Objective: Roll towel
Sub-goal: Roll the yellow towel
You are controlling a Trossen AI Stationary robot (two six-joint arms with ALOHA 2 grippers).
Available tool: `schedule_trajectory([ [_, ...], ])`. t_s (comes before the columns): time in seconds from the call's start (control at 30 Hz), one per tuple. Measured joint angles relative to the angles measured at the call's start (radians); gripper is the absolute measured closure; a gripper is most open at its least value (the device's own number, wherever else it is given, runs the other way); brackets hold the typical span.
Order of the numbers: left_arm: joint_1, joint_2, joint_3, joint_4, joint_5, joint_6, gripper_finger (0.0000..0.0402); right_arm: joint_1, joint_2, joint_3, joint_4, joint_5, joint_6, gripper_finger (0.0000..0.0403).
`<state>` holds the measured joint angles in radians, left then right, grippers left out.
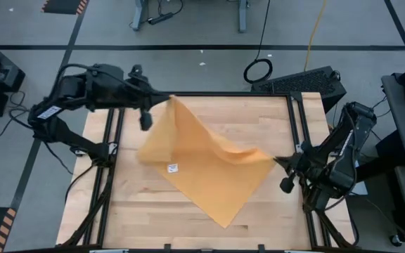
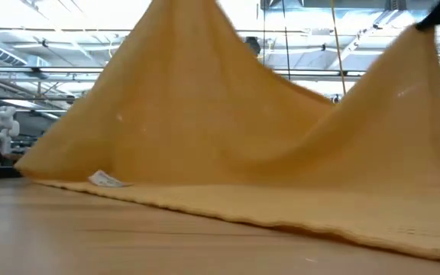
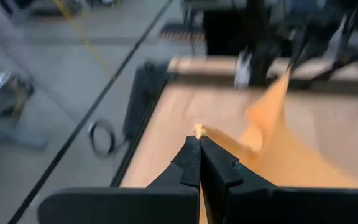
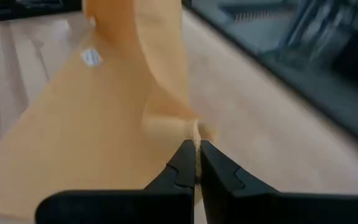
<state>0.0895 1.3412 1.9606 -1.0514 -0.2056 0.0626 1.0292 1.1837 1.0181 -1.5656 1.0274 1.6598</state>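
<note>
Near hem of the towel [image 1: 202,165] rests on the wooden surface [image 1: 139,218] while the right end effector [image 1: 278,163] and, farther left, the left end effector [image 1: 162,100] pinch raised corners; a thin grip could slip, dropping the cloth crumpled.

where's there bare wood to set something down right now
The near-left corner of the table is bare, as is the far-right patch beyond the towel. The middle is crowded: the left pincer and right pincer hold two towel corners up, the cloth draped between.
</note>
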Motion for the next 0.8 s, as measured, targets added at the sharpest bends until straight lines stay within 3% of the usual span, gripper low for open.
schedule_trajectory([
  [0.2, 0.039, 0.078, 0.000, 0.153, 0.011, 0.077, 0.0402, -0.130, -0.009, 0.066, -0.004, 0.056, -0.310, 0.0403],
  [0.57, 0.251, 0.150, 0.000, 0.168, -0.030, 0.110, 0.0402, -0.445, -0.184, 0.164, -0.003, 0.274, -0.808, 0.0403],
  [0.7, 0.332, 0.126, 0.000, 0.107, -0.051, 0.076, 0.0402, -0.542, -0.248, 0.196, 0.056, 0.384, -0.959, 0.0403],
  [0.8, 0.374, 0.088, 0.000, -0.002, -0.036, 0.021, 0.0402, -0.598, -0.278, 0.214, 0.138, 0.407, -1.090, 0.0403],
])
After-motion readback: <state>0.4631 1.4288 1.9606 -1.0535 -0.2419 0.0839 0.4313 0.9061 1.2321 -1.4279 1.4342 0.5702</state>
